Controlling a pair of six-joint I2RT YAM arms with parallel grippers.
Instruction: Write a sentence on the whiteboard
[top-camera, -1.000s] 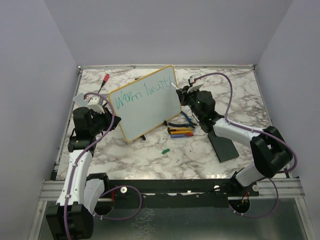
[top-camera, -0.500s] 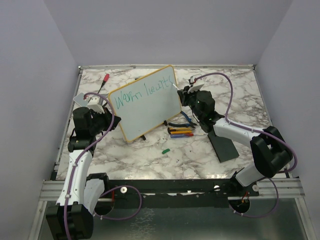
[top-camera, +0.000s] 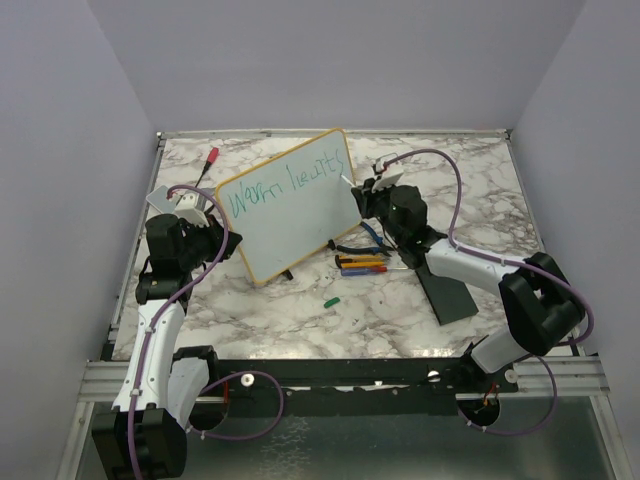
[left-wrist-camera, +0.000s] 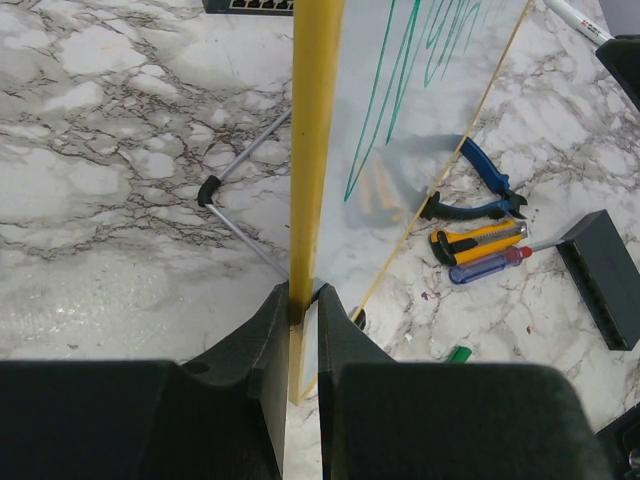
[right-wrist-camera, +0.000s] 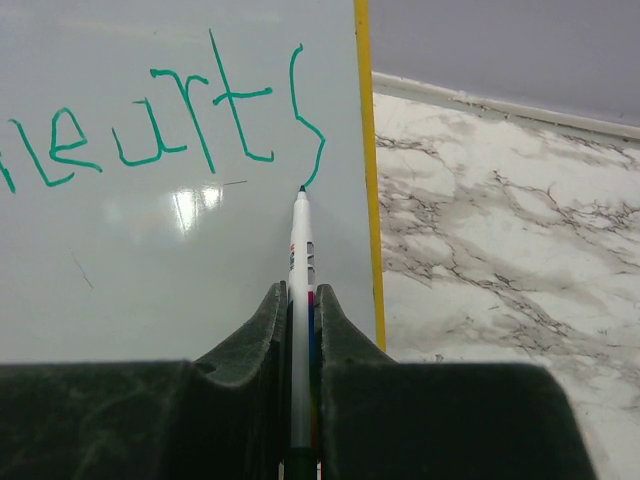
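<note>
Top external view: the whiteboard (top-camera: 290, 205) stands tilted on the marble worktop (top-camera: 300, 310), a bit toward 11 o'clock from the middle. The left pincer (left-wrist-camera: 303, 300) is at the board's left edge. It pinches the yellow frame, with one finger on each side. The right pincer (right-wrist-camera: 300, 295) sits at the board's 3 o'clock edge and pinches a marker (right-wrist-camera: 301, 250). The marker points to 10 o'clock from that pincer. Its tip touches the bottom of the last letter. The sentence (top-camera: 305, 180) is green and reads "Warm hearts".
</note>
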